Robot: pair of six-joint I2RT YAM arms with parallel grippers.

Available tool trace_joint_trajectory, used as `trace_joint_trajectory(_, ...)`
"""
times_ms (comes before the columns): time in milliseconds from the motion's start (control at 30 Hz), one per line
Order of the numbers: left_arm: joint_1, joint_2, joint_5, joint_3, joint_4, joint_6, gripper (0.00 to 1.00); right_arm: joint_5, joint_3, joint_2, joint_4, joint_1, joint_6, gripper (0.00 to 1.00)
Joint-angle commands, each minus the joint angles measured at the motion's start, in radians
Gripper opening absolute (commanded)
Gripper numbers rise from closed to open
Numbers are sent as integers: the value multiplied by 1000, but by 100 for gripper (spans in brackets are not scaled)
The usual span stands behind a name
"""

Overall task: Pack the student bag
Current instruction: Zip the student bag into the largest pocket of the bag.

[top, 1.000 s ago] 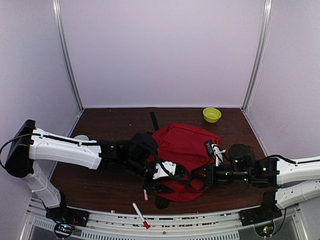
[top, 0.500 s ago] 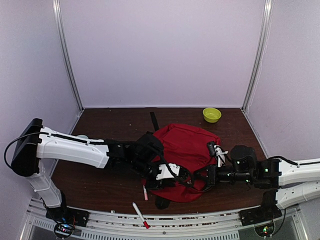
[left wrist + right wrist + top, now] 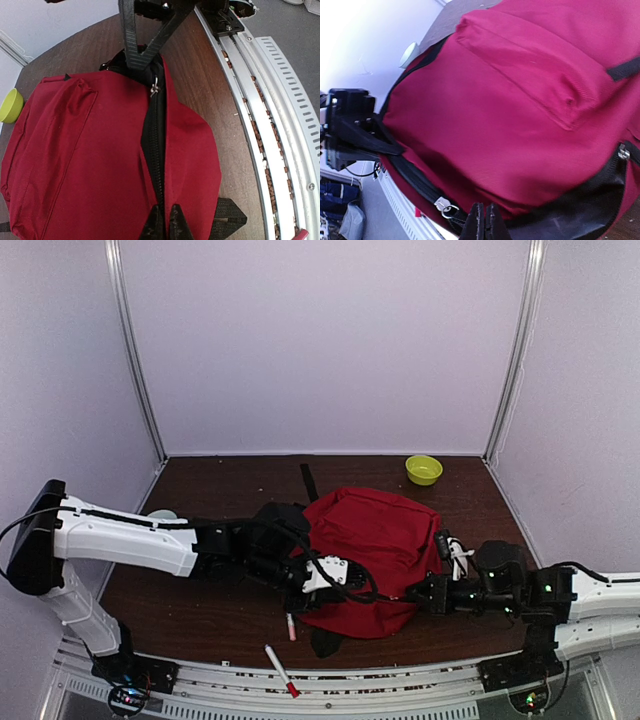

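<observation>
The student bag (image 3: 368, 535), a red backpack with black zippers, lies mid-table between my two arms. The left gripper (image 3: 340, 575) is at its near-left edge. In the left wrist view it (image 3: 162, 226) is shut on the bag's red fabric (image 3: 90, 150) right beside the closed black zipper (image 3: 155, 130). My right gripper (image 3: 418, 592) comes in from the right and is shut on the bag's near edge (image 3: 485, 150), close to a silver zipper pull (image 3: 443, 206). The left wrist view shows the right gripper (image 3: 145, 60) at the zipper's far end by a pull (image 3: 155, 89).
A yellow-green bowl (image 3: 423, 469) stands at the back right. A red-capped marker (image 3: 281, 671) and a short pen (image 3: 291, 626) lie near the front edge, by the slotted metal rail (image 3: 270, 130). A black strap (image 3: 308, 480) trails behind the bag.
The left gripper has shut on the bag's edge. The right arm has drawn back to the right, and the zipper side of the bag is now stretched between the two grippers.
</observation>
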Motion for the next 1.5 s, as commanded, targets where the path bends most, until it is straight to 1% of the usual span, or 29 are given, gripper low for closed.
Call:
trace_joint_trajectory(0,29,-83,-13,-51,36,-30,0,77,-53,-33,-92,-34,35,0)
trace_joint_trajectory(133,31,-116,-11,-78,42,-31,0,81,-58,-52,-128,-78,28,0)
trace_joint_trajectory(267,31,-149,-8,-104,54,-35,0,59,-54,-60,-152,-161,6,0)
trace_joint_trajectory(433,31,-187,-8,-135,70,-42,0,21,-36,-49,-143,-269,-35,0)
trace_joint_trajectory(600,31,-204,12,-139,63,-47,0,-13,1,15,-116,-339,-79,0)
trace_joint_trajectory(933,31,-225,24,-160,61,-54,0,-103,103,208,-44,-483,-163,0)
trace_joint_trajectory(1233,31,-234,42,-160,85,-71,0,-149,181,322,-24,-545,-196,0)
trace_joint_trajectory(1467,31,-206,70,-118,97,-85,0,-150,207,305,-72,-574,-227,0)
